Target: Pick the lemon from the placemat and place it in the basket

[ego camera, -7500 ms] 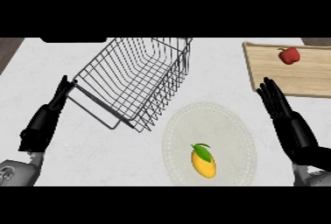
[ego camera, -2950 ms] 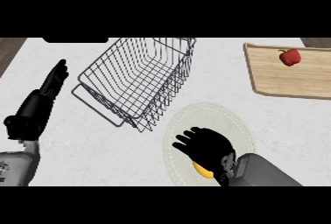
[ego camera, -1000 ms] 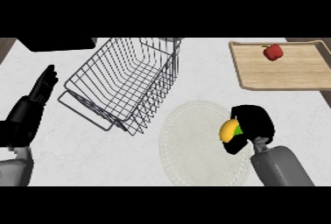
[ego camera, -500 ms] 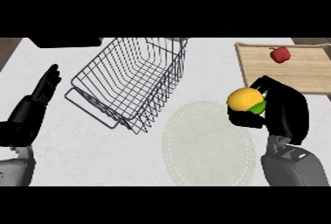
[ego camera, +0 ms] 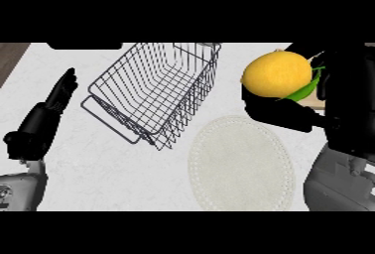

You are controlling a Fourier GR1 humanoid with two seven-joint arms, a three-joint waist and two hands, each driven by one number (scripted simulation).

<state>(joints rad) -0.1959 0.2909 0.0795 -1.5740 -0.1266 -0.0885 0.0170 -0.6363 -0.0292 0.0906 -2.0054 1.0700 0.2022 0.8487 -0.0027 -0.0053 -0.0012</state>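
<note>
Holding the lemon (ego camera: pixel 277 73) curled in your right hand (ego camera: pixel 293 113), you're beside the wire basket (ego camera: pixel 157 92); left hand (ego camera: pixel 45 119) rests open.

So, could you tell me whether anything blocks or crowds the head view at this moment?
In the head view, the right hand holds the lemon close to the camera, so both loom large and hide the counter behind; the basket and placemat show clearly.

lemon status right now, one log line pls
lemon: held raised in right hand | placemat: bare | wire basket: no lemon yet | left hand: open, resting
</note>
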